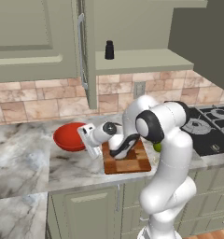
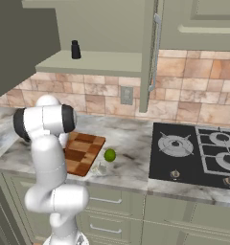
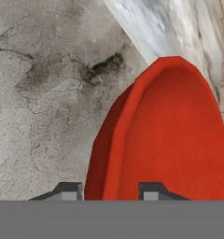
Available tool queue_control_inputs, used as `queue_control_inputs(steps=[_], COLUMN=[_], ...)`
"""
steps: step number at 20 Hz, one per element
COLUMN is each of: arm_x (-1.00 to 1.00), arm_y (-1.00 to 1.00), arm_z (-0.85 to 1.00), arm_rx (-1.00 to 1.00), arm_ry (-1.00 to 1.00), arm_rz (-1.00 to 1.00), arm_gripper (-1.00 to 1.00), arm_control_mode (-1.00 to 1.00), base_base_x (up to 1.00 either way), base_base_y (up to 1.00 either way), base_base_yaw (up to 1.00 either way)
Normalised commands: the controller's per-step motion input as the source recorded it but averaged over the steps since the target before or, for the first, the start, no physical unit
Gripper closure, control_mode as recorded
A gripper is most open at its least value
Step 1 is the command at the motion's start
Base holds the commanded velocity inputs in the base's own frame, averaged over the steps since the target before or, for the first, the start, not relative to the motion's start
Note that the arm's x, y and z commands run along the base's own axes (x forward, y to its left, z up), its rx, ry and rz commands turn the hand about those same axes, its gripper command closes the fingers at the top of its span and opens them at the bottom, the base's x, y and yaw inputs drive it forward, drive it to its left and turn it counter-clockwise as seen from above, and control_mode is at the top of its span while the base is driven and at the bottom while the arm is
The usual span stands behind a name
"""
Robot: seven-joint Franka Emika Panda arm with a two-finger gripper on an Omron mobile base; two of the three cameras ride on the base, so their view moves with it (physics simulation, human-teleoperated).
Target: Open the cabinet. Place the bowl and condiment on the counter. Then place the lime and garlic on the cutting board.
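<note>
**Bowl on the counter, rim between the fingers**

You see the cabinet (image 1: 132, 28) with its doors swung open, the long bar handle (image 1: 81, 51) on the left door's edge. On its shelf (image 1: 142, 60) the condiment (image 1: 109, 50) stands upright, alone, near the left end. No label or writing can be read on the bottle, nor anywhere else in these views.

Below, the counter (image 1: 25, 154) runs from the left corner to the stove (image 2: 198, 153). The arm (image 1: 163, 140) reaches left and low across the board (image 1: 128, 161), covering much of it in the left view.

The bowl (image 1: 69, 136) sits on the counter just left of the board, with the gripper (image 1: 89, 140) at its right edge. In the hand view you find the bowl's rim (image 3: 118, 140) running down between the two fingertips (image 3: 67, 191), one tip outside the wall and one inside. The tips stand apart around the rim; you cannot tell whether they press on it.

The lime (image 2: 109, 155) lies on the counter just right of the board, not on it. The garlic (image 2: 100, 168), pale and faint against the marble, lies near the counter's front edge, just below the lime and off the board's corner.
</note>
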Motion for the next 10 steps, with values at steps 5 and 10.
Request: queue_control_inputs(steps=[5,10], arm_x=[0.0,0.0], arm_y=[0.0,0.0], arm_z=[0.07,0.08], arm_rx=[0.0,0.0], arm_ry=[0.0,0.0], arm_rz=[-0.06,-0.06], arm_gripper=[-1.0,-1.0], arm_control_mode=[-1.0,-1.0], base_base_x=[0.0,0.0], base_base_y=[0.0,0.0], base_base_yaw=[0.0,0.0])
